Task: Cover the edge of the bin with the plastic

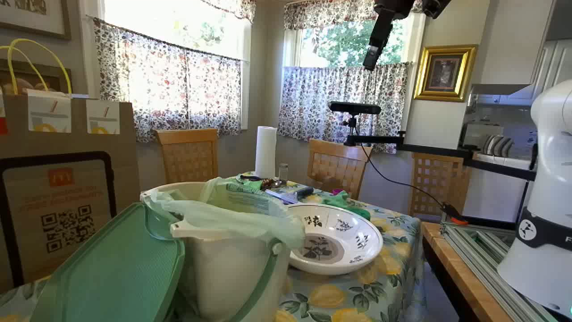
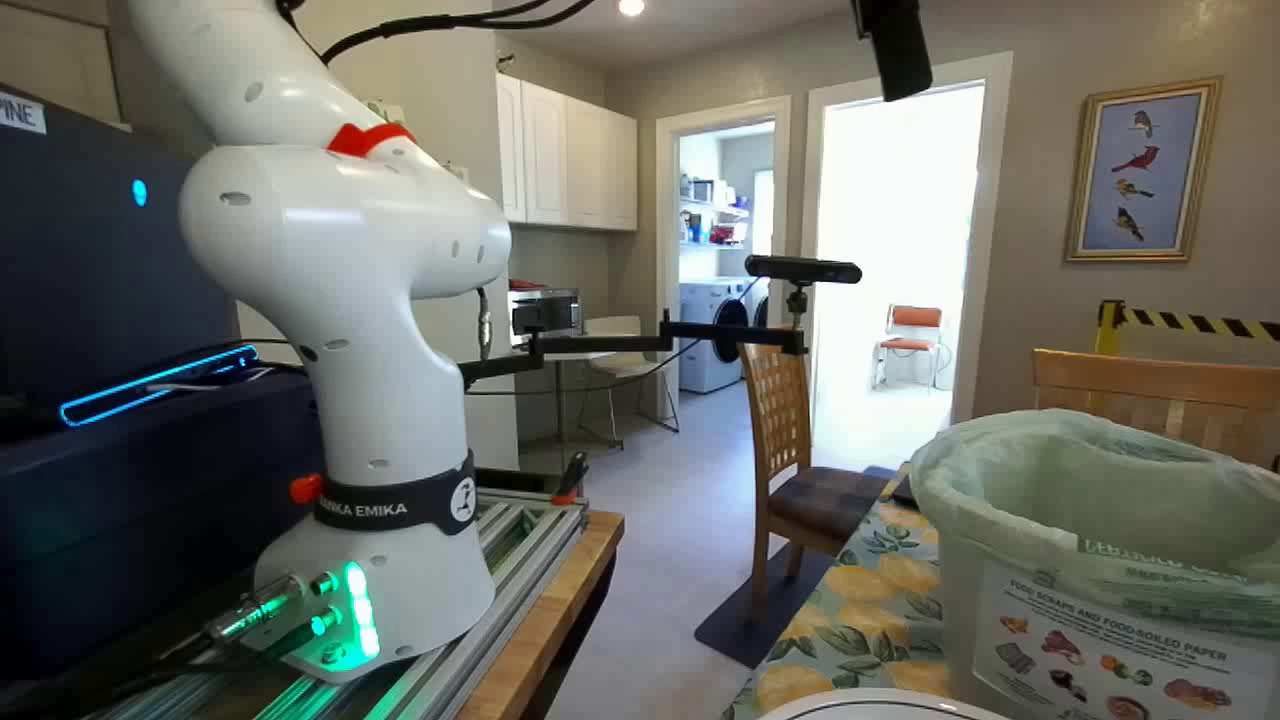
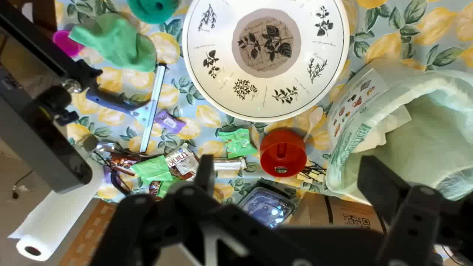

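The cream-white bin [image 1: 237, 273] stands on the flowered table, also in an exterior view [image 2: 962, 625] and the wrist view [image 3: 384, 72]. The pale green plastic [image 1: 241, 219] lines its inside and hangs over much of the rim, as an exterior view [image 2: 1040, 480] and the wrist view [image 3: 417, 144] also show. In an exterior view, the rim's back left part and the spout show bare. My gripper [image 3: 290, 162] is wide open and empty, high above the table. Parts of it show at the top of both exterior views [image 1: 402, 36] [image 2: 893, 60].
The patterned plate [image 3: 221, 85] sits beside the bin. A mint-green lid [image 1: 116, 268] leans at the bin's other side, near a paper bag [image 1: 80, 179]. A camera on a black arm [image 1: 424, 150] reaches over the table. A red round piece [image 3: 282, 157], wrappers and a squeegee [image 3: 153, 107] lie about.
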